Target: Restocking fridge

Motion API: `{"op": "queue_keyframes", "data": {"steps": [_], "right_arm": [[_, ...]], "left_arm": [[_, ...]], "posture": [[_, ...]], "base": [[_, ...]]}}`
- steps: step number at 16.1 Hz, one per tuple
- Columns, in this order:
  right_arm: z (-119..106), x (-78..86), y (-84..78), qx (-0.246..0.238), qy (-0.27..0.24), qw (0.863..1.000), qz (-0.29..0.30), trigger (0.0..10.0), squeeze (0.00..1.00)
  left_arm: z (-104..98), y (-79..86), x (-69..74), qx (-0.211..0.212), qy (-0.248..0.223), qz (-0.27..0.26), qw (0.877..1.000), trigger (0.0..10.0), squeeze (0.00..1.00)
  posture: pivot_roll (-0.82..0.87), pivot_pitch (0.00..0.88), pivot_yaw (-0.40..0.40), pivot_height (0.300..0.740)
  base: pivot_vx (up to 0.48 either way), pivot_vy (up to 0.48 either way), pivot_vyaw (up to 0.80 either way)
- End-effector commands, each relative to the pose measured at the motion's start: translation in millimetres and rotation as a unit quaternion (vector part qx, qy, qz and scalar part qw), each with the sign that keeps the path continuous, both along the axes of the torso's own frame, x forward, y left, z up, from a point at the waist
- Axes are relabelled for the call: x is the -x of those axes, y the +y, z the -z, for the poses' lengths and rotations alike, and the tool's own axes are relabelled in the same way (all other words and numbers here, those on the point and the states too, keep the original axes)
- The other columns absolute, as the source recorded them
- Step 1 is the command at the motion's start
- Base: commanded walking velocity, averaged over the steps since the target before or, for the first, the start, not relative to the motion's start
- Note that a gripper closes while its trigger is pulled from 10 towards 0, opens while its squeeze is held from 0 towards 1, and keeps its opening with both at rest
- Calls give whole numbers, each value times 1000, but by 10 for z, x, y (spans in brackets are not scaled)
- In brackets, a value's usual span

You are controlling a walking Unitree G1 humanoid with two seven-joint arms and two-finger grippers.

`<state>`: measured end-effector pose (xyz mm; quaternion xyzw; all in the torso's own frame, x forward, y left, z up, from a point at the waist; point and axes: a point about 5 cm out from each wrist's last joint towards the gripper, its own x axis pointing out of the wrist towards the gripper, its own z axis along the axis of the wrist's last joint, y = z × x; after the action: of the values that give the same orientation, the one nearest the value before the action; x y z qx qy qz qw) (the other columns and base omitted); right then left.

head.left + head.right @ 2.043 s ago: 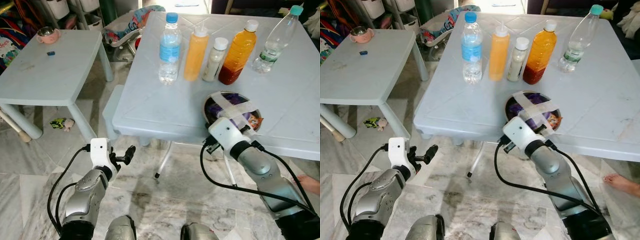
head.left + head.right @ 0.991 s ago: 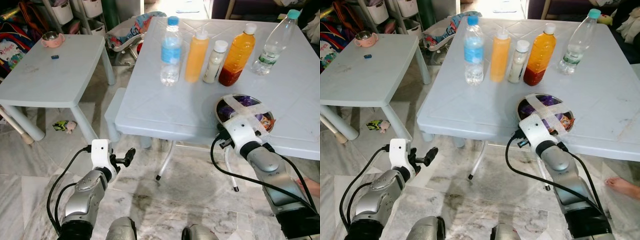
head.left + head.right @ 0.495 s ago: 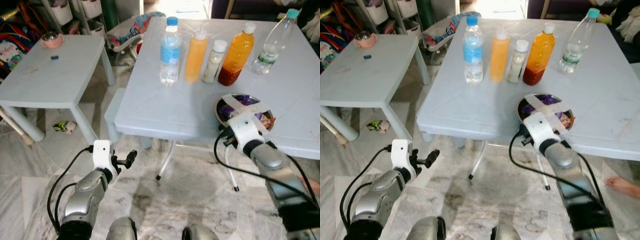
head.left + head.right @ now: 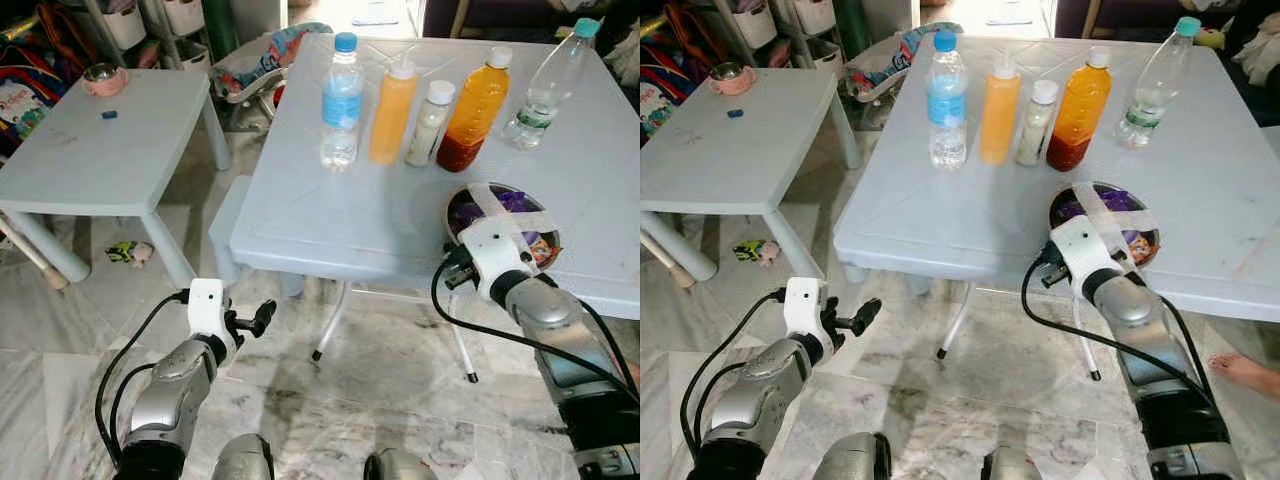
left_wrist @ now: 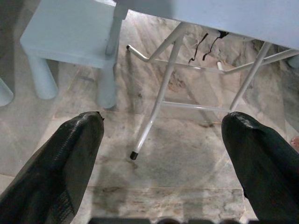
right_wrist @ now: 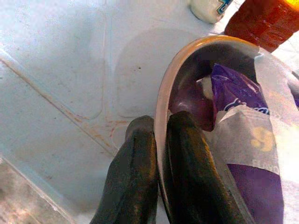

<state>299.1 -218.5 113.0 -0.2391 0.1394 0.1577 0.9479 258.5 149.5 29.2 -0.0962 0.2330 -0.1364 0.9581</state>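
Pinching the near rim of the taped bowl (image 6: 219, 154), your right pincer (image 6: 161, 154) has one finger outside the wall and one inside, closed on it. That bowl sits close to the tabletop's (image 4: 330, 215) near edge, about midway along, so you have little margin before it tips over the lip. Your left pincer (image 5: 161, 154) hangs low with its fingers spread wide, holding nothing, over the marble floor (image 5: 187, 158) beside the folding legs (image 5: 161, 100).

By my reading, restocking has barely begun: the water bottle (image 4: 341, 100), the orange squeeze bottle (image 4: 391, 110), the small white bottle (image 4: 430, 122), the amber bottle (image 4: 472, 108) and the clear bottle (image 4: 545, 85) all wait in a row toward the far edge. Between row and bowl the surface lies bare. A low side table (image 4: 100, 150) stands well apart off the left edge.
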Motion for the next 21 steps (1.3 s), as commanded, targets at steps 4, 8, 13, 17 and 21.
{"op": "queue_keyframes", "data": {"steps": [4, 8, 13, 17, 21], "right_arm": [[29, 5, 100, -41, 29, 999, -14, 0, 0], [-158, 4, 333, -63, -46, 996, -38, 7569, 0], [-89, 64, 445, -46, -56, 996, -46, 10000, 0], [-143, 90, 537, -15, -96, 991, -88, 10000, 0], [-139, 141, 668, -16, -113, 985, -129, 10000, 0]], "left_arm": [[-75, 81, -65, -14, -15, -36, 999, 10000, 0], [-112, 261, -89, -20, -35, -80, 996, 10000, 0], [-115, 275, -88, -19, -44, -102, 994, 10000, 0], [-89, 146, -96, -9, -45, -96, 994, 10000, 0], [-100, 163, -119, -5, -53, -109, 993, 10000, 0]], "posture": [[17, 96, 43, 740], [12, 88, 21, 740], [-6, 49, 17, 740], [-9, 29, 11, 740], [-13, 23, 3, 740]], "base": [[0, 0, 0], [0, 0, 0], [0, 0, 0], [0, 0, 600], [0, 0, 800]]}}
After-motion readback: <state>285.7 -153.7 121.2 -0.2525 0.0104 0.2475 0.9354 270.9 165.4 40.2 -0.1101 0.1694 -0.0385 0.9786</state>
